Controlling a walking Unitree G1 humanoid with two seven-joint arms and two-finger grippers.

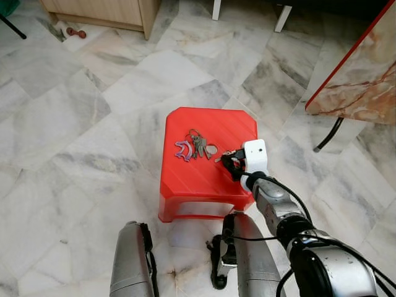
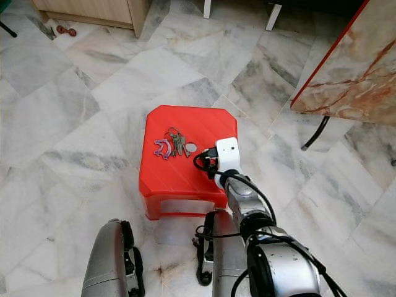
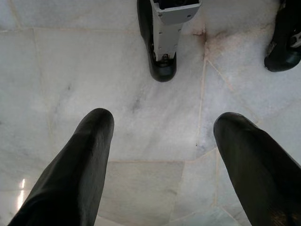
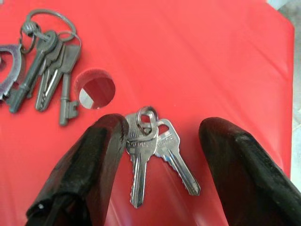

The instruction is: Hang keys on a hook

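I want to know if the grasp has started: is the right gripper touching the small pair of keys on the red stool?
Cannot tell. In the right wrist view the small keys lie between the right gripper's open fingers, hard against one finger.

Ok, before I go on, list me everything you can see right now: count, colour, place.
stool: one, red plastic, on the marble floor in front of the robot, round hole in its top
large key bunch: one, grey keys on rings with a purple clip, on the stool top left of the hole
small key bunch: one, two silver keys on a ring, on the stool between the right jaws
wooden cabinet: one, light wood, far left
marble-patterned panel: one, red-edged, far right
black table leg: one, below the panel
left gripper: jaws open, hanging over the floor
right gripper: jaws open, astride the small key bunch
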